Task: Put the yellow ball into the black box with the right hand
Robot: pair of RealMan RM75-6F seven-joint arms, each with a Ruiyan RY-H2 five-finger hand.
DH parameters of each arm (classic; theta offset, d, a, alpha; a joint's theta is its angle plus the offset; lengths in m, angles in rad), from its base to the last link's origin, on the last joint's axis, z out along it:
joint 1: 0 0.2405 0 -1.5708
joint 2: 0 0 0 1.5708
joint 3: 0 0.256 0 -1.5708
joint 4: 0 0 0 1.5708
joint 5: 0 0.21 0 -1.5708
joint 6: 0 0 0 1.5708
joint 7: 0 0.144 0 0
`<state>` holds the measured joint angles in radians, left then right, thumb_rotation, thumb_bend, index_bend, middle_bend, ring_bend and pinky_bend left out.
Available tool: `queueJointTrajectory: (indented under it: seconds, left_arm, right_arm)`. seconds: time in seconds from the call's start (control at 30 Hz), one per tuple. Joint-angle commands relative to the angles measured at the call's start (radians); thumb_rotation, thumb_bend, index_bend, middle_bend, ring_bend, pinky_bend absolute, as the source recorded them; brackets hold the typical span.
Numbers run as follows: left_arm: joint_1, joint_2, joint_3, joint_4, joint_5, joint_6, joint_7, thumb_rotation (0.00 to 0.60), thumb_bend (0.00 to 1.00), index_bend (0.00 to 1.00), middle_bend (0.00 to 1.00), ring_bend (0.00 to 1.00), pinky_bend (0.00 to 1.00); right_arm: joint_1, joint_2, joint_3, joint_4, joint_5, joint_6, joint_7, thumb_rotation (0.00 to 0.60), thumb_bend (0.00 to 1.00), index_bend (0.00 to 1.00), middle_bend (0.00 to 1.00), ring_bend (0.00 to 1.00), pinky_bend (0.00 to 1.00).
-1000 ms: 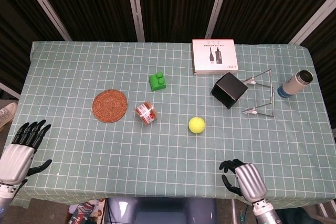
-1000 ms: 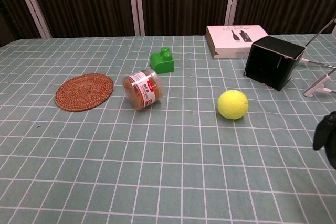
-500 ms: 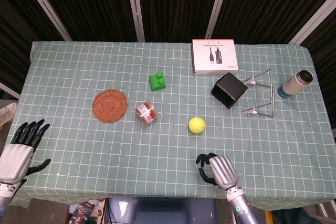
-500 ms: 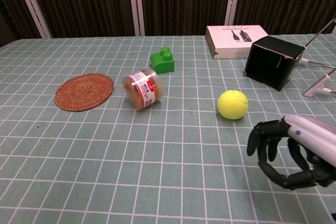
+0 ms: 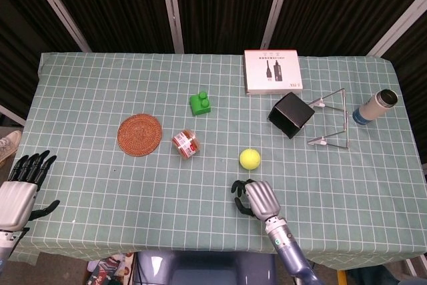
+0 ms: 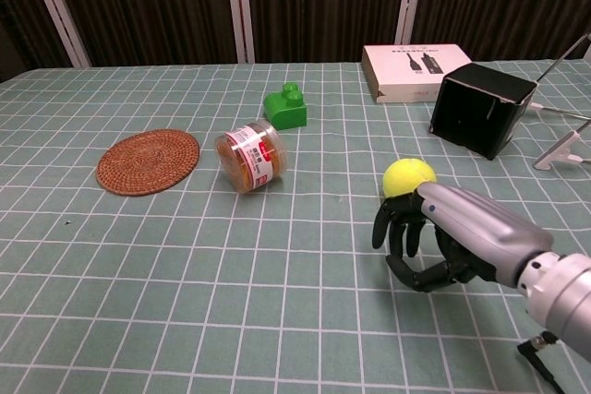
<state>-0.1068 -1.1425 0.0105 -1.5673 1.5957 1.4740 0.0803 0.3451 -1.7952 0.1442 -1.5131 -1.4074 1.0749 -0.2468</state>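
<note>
The yellow ball (image 5: 250, 158) lies on the green checked tablecloth, right of centre; in the chest view the ball (image 6: 407, 175) is partly covered by my right hand. The black box (image 5: 291, 115) lies tipped on its side behind and to the right of the ball, also seen as a dark cube (image 6: 482, 109) in the chest view. My right hand (image 5: 257, 199) hovers just in front of the ball, fingers apart and curved, holding nothing; the same hand (image 6: 445, 237) shows in the chest view. My left hand (image 5: 21, 187) is open at the table's front left corner.
A woven coaster (image 5: 140, 135), a tipped snack jar (image 5: 185, 143) and a green brick (image 5: 200, 104) lie left of the ball. A white carton (image 5: 273, 71), a wire stand (image 5: 330, 119) and a flask (image 5: 375, 106) stand behind and to the right.
My right hand has moved left and forward from the front right edge to just short of the ball. My left hand has moved a little left.
</note>
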Motion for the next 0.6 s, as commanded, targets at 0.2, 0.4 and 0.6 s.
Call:
queueJointTrajectory:
  seconds: [0.2,0.4,0.6]
  left_arm:
    - [-0.004,-0.002,-0.008,0.0,-0.021,-0.011,0.004,0.6,0.14,0.0,0.0,0.0,0.0]
    - [-0.005,-0.003,-0.015,0.002,-0.037,-0.014,0.003,0.6,0.14,0.0,0.0,0.0,0.0]
    - [-0.008,-0.003,-0.021,0.003,-0.055,-0.023,0.003,0.6,0.14,0.0,0.0,0.0,0.0]
  right_arm:
    - [0.042,-0.028,0.035,0.043,0.057,-0.036,0.017,0.6,0.5,0.43,0.55,0.49,0.74]
    - [0.077,-0.042,0.059,0.075,0.087,-0.058,0.037,0.6,0.5,0.42,0.54,0.49,0.74]
    - [0.109,-0.051,0.079,0.098,0.107,-0.067,0.05,0.6,0.5,0.41,0.53,0.49,0.74]
